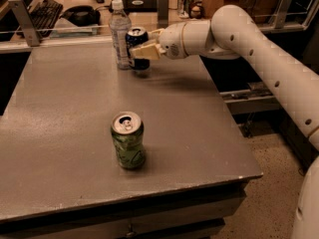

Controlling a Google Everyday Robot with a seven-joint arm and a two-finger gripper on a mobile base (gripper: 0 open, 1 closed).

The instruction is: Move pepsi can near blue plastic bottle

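The pepsi can (pixel 137 38), dark blue with a silver top, stands upright at the far side of the grey table (pixel 75 108). It is right next to the blue plastic bottle (pixel 119 34), a clear bottle with a white cap, on the bottle's right. My gripper (pixel 143 49) reaches in from the right on the white arm. Its pale fingers (pixel 146 51) are opening around the can's body.
A green can (pixel 128 140) stands upright near the middle front of the table. Behind the table is a desk with a keyboard (pixel 42 10) and dark objects. The table's right edge drops to a speckled floor (pixel 264 193).
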